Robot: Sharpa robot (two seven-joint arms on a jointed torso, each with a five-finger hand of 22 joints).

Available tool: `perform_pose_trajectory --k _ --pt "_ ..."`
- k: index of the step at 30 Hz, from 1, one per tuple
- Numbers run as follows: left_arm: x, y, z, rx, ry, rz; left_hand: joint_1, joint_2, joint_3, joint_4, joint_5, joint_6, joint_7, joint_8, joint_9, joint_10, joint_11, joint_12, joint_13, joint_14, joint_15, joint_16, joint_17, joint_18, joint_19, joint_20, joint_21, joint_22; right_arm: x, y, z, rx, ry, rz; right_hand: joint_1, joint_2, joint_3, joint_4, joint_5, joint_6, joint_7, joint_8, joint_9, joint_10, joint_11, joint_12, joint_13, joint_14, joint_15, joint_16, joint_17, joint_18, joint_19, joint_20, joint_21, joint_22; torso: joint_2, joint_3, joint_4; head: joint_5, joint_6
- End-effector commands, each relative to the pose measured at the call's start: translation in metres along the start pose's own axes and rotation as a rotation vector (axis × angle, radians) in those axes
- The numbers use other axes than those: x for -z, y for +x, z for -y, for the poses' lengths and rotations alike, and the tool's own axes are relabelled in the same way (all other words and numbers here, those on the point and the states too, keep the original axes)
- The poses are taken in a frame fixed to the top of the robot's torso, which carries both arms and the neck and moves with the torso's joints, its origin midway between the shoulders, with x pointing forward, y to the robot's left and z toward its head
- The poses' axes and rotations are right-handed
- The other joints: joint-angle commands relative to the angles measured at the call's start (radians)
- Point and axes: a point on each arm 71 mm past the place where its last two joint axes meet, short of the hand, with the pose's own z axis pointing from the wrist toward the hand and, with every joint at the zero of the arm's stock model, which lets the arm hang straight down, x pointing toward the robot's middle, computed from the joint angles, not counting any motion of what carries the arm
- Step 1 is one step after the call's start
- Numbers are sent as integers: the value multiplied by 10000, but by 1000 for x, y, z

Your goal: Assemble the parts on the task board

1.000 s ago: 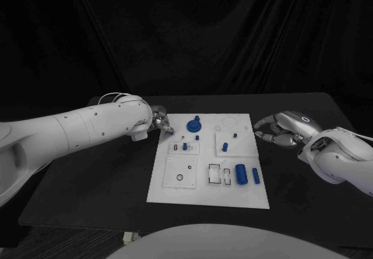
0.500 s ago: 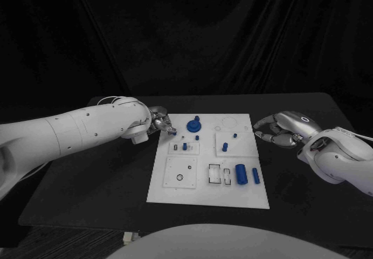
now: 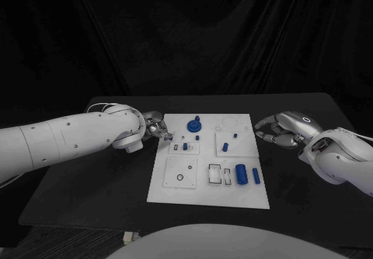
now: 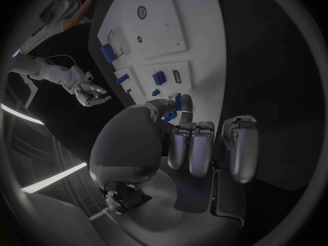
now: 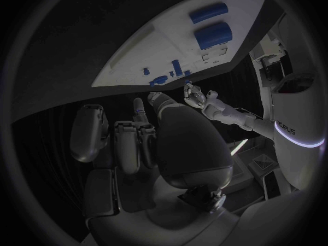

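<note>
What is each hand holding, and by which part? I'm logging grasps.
Left hand: a small blue part pinched at the fingertips; which part, I can't tell. Right hand: nothing visible.

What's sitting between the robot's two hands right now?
In the head view, the white task board with its blue parts lies between the left hand and the right hand.
</note>
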Motion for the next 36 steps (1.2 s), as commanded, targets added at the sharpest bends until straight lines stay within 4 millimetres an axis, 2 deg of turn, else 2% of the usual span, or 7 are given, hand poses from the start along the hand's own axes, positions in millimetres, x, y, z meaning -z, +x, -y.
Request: perform_pose_trajectory --k 1,9,22,26,36 --pt "3 -1 2 -304 -156 716 -63 52 1130 -1177 -47 60 -46 29 -22 1025 34 35 2634 1057 23 26 2634 35 341 29 -24 2193 1 1 0 -5 114 36 21 -32 64 -1 68 30 -18 11 -8 1064 59 25 2632 922 33 -33 2211 127 -39 6 -54 1588 -2 3 -2 -15 -1" --pt "5 9 4 -397 -133 644 -124 67 1133 -1196 -199 55 -36 -31 -85 1025 44 35 2634 1057 32 26 2634 39 331 36 -39 2187 1 1 0 -17 95 45 21 -32 64 -1 68 30 -18 11 -8 1064 59 25 2632 922 33 -33 2211 127 -39 6 -54 1588 -1 4 -2 -17 -1" --pt "2 26 4 -382 -101 337 -133 74 1135 -1200 -225 52 -35 -44 -98 1025 46 35 2634 1057 34 26 2634 42 324 37 -51 2183 1 1 -1 -27 88 35 21 -32 64 -1 68 30 -18 11 -8 1064 59 25 2632 922 33 -33 2211 127 -39 6 -54 1588 7 -3 -1 -10 -1" --pt "1 31 4 -400 -114 214 -133 74 1135 -1200 -225 52 -35 -44 -98 1025 46 35 2634 1057 34 26 2634 42 324 37 -51 2183 1 1 -1 -30 90 36 21 -32 64 -1 68 30 -18 11 -8 1064 59 25 2632 922 33 -33 2211 127 -39 6 -54 1588 6 -2 1 -46 -1" --pt "-1 35 6 -411 -12 123 -137 81 1139 -1203 -239 50 -34 -52 -106 1025 46 35 2634 1057 34 26 2634 45 318 38 -62 2179 1 2 -1 -31 91 29 17 -38 78 -9 66 10 -19 -1 -18 1064 54 25 2632 921 27 -37 2207 127 -35 4 -53 1590 4 -2 -3 -37 -1"
